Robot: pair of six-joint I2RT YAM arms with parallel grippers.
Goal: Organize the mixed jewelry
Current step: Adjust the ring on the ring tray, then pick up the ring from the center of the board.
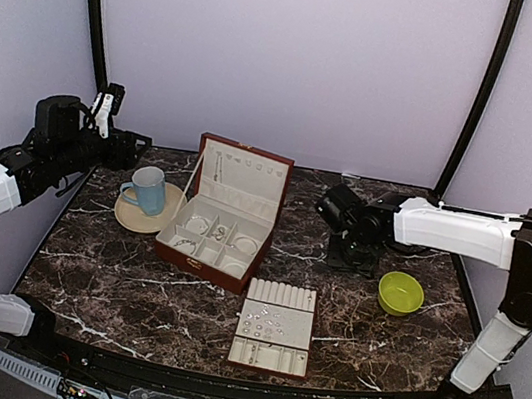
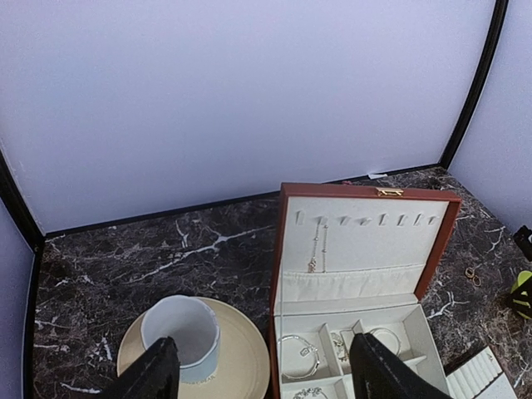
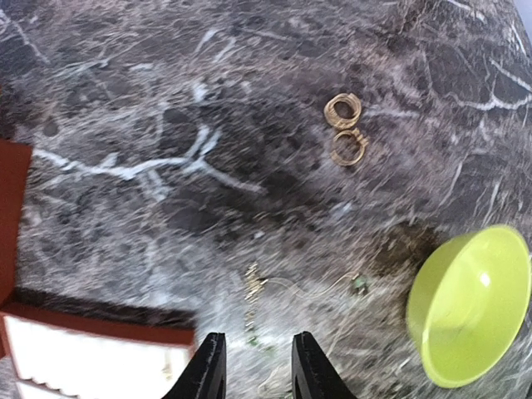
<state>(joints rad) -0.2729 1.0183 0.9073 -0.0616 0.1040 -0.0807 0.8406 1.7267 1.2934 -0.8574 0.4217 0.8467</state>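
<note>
Where the table's far-left corner lies, left gripper (image 2: 264,341): raised well above the marble, jaws spread wide with nothing between them.
Mug (image 1: 147,189): pale blue, upright on a cream saucer (image 1: 131,220), just left of the box; nothing shows inside it in the left wrist view.
Compartment box (image 1: 242,170): reddish-brown, lid standing open, at the table's centre. It holds part of the mixed jewelry (image 2: 386,337): a bracelet (image 2: 299,345) and other hoops lie in separate cream compartments, and fine chains (image 2: 316,248) hang from the lid's hooks.
Ring tray (image 1: 281,293): flat, cream, near the front edge and just right of the box. Several tiny pieces sit in its middle rows, and its far rolls hold a small ring at the right end.
Right gripper (image 3: 253,362): low over the marble between box and bowl, jaws parted a little and grasping nothing.
Loose pieces: a thin chain (image 3: 251,287) lies on the marble just beyond the right fingertips; two small rings (image 3: 342,108) lie side by side farther off, touching or nearly so.
Green bowl (image 1: 400,293): at the right, near the right arm; no contents visible.
Progress: judged well along, with box and tray already stocked. The chain and the two rings are left to place.
</note>
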